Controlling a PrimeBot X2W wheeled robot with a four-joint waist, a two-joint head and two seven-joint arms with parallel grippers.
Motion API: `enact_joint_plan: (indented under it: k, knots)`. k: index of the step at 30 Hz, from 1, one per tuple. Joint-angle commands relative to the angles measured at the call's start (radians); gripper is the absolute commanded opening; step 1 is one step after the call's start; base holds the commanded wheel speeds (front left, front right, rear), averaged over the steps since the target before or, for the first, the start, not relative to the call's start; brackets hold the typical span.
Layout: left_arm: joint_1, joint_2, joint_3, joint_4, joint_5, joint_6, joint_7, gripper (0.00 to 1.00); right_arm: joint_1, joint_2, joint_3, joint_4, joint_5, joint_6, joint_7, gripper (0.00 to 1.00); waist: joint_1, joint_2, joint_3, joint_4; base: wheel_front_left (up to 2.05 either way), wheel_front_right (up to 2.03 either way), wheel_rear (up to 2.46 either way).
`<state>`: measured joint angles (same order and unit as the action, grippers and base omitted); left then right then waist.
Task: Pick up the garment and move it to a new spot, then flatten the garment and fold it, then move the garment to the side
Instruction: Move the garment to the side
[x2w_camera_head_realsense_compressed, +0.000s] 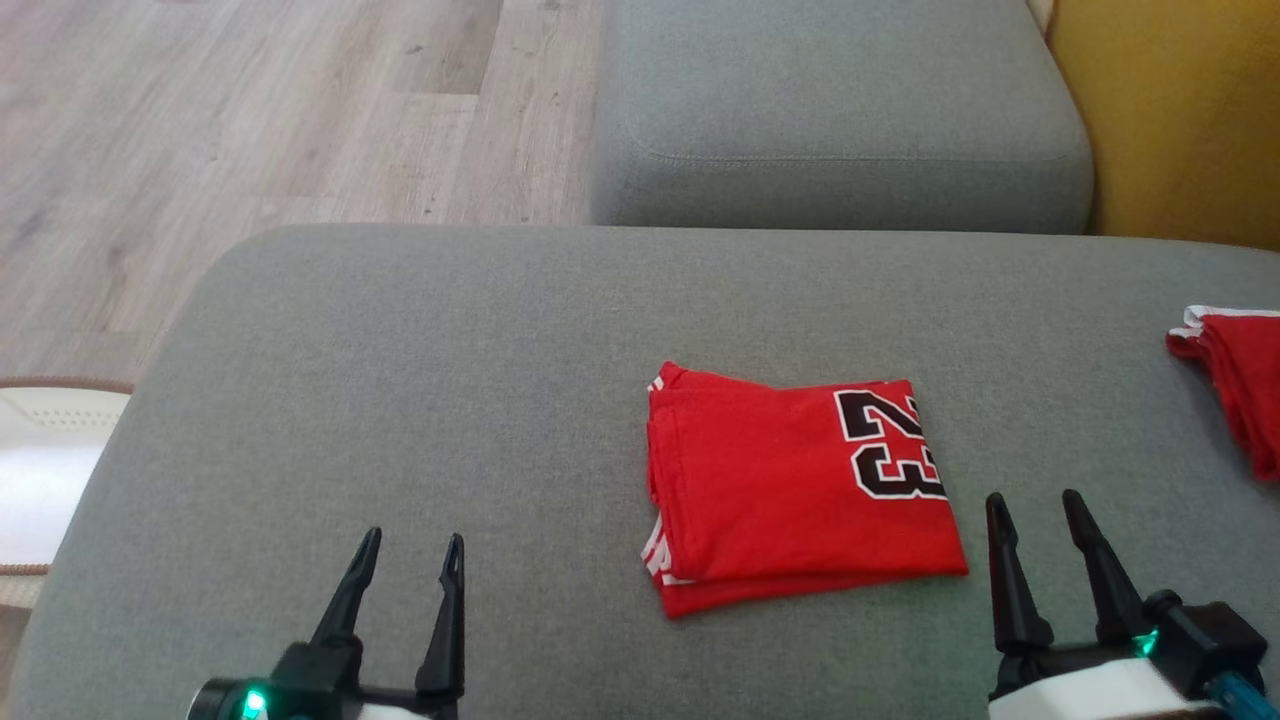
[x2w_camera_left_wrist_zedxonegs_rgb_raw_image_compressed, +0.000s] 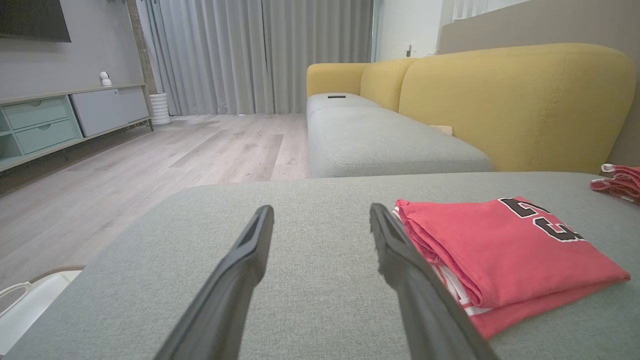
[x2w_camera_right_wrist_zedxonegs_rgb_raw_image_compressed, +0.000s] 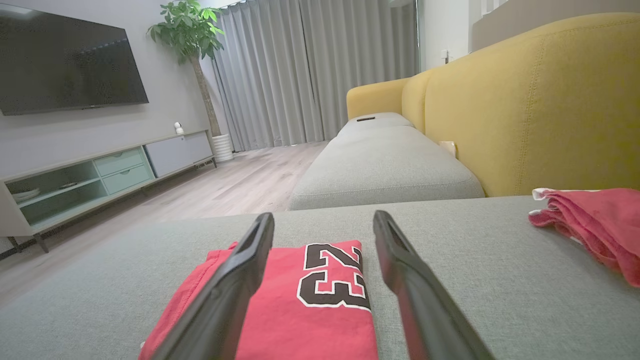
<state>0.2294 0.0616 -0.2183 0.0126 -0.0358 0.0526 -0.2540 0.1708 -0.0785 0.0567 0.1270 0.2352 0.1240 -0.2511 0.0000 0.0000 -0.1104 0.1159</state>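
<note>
The garment (x2w_camera_head_realsense_compressed: 800, 495), a red shirt folded into a neat square with a black 23 showing, lies flat on the grey sofa cushion (x2w_camera_head_realsense_compressed: 400, 400), right of its middle. The left fingers (x2w_camera_head_realsense_compressed: 350, 590) are spread and empty, well apart from it on its left. The right fingers (x2w_camera_head_realsense_compressed: 1010, 570), also spread and empty, sit just beside its near right corner. Another red cloth (x2w_camera_head_realsense_compressed: 1235, 380) lies at the cushion's right edge.

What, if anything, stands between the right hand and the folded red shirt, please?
Nothing visible does. The open right hand sits just beside the right edge of the shirt, with bare grey cushion between them. Another red garment lies apart at the cushion's far right, not in the path.
</note>
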Motion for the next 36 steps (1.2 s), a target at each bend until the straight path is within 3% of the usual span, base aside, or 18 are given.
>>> enact_joint_plan:
  k: [1,36]
  knots:
    - [-0.042,-0.008,0.023,-0.026,0.009,0.002,-0.008,1.00,-0.040,-0.012,0.019,-0.027,-0.007,0.007,-0.011,1.00,0.0000,0.0000,-0.001,0.001,0.00,0.00,0.00]
    - [-0.082,-0.011,-0.020,-0.030,0.019,0.022,-0.008,1.00,-0.099,-0.035,0.021,-0.007,-0.003,0.007,-0.011,1.00,0.0000,0.0000,0.085,0.033,0.00,0.00,0.00]
